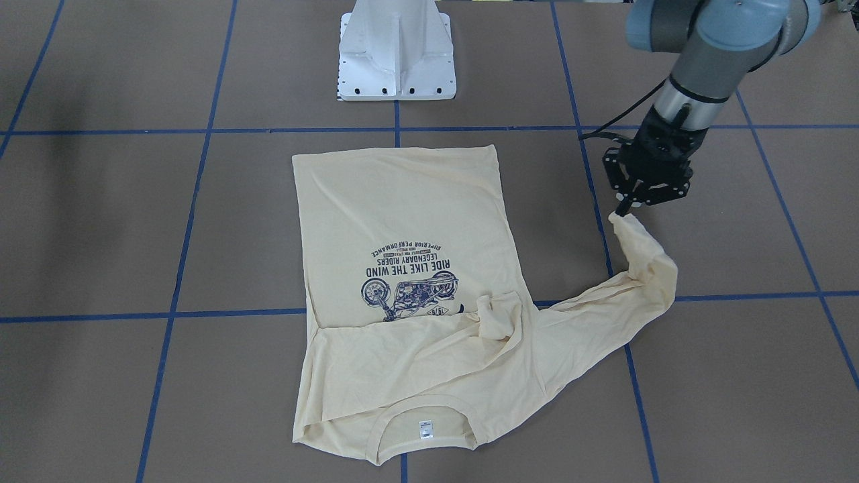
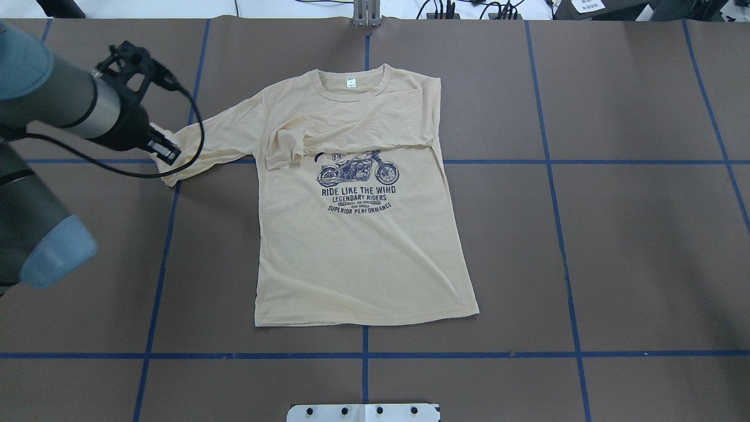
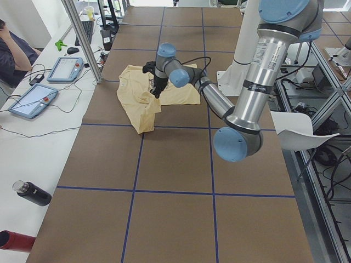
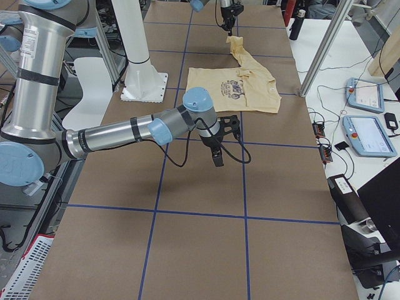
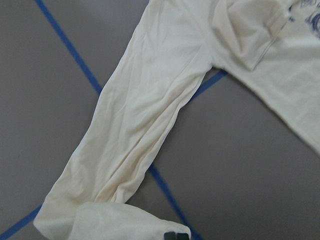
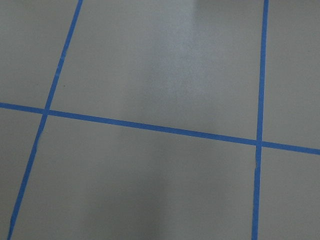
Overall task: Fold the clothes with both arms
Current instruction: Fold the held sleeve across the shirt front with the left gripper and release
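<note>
your left gripper [image 1: 626,206] pinches only the cuff [image 1: 623,225] of the t-shirt [image 1: 402,215], so a quick pull may slip it free; whether the right gripper [image 4: 217,159] is wide or closed i cannot tell

Brown table [image 2: 615,234] gridded with blue tape lines [image 2: 563,246]. White side bench [image 3: 33,142] holds a tablet [image 3: 30,101], black bottle [image 3: 32,193], red bottle [image 3: 13,241]. Metal post [image 3: 82,38] alongside.

The left gripper [image 1: 627,208] pointed downward, jaws pinched onto the sleeve cuff [image 1: 627,229] hanging just below them. The right gripper [image 4: 217,156] angled downward, its jaws' state unclear.
</note>
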`<state>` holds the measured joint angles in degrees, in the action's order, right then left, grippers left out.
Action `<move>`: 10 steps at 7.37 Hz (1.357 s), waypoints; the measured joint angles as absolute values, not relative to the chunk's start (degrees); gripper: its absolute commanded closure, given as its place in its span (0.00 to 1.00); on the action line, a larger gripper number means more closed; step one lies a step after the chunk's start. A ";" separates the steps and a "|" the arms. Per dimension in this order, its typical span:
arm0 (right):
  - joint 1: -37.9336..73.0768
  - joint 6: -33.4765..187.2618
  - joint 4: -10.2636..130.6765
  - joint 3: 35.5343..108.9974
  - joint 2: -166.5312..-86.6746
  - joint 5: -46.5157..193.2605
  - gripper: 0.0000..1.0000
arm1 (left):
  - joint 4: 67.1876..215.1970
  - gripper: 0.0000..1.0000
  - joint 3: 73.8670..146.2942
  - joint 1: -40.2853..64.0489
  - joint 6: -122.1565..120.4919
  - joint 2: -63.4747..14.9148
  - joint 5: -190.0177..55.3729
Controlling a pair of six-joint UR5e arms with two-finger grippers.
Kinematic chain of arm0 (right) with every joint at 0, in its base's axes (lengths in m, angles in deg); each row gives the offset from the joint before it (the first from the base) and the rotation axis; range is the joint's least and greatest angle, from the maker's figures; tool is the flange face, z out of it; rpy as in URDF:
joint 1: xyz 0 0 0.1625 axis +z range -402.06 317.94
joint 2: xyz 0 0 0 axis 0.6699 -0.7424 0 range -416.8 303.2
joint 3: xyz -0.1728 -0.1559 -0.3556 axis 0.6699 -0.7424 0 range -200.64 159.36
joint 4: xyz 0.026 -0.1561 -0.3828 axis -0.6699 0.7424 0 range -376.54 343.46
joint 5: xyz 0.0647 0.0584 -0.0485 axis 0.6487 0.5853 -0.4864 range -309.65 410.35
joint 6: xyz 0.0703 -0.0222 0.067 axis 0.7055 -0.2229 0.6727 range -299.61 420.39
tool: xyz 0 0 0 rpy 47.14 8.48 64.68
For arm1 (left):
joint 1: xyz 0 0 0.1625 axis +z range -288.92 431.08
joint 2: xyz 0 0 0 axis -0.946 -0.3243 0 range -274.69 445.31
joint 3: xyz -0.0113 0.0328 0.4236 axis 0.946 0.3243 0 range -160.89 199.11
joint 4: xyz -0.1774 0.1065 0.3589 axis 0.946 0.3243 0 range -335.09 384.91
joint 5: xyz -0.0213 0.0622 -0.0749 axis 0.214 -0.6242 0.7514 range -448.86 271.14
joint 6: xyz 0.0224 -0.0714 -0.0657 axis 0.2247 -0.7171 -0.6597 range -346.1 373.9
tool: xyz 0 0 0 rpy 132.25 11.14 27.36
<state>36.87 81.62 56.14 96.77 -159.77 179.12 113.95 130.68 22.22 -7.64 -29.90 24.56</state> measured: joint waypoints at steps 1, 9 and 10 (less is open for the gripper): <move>36.87 81.65 56.15 96.73 -159.74 179.11 0.01 | 107.96 1.00 126.49 22.52 -8.84 -39.14 25.03; 36.85 81.73 56.15 96.27 -159.71 179.11 0.01 | 118.78 0.00 66.64 34.17 -43.37 -87.30 22.09; 36.82 81.78 56.15 96.27 -159.70 179.11 0.01 | 121.49 0.00 65.91 34.97 -44.70 -87.31 21.52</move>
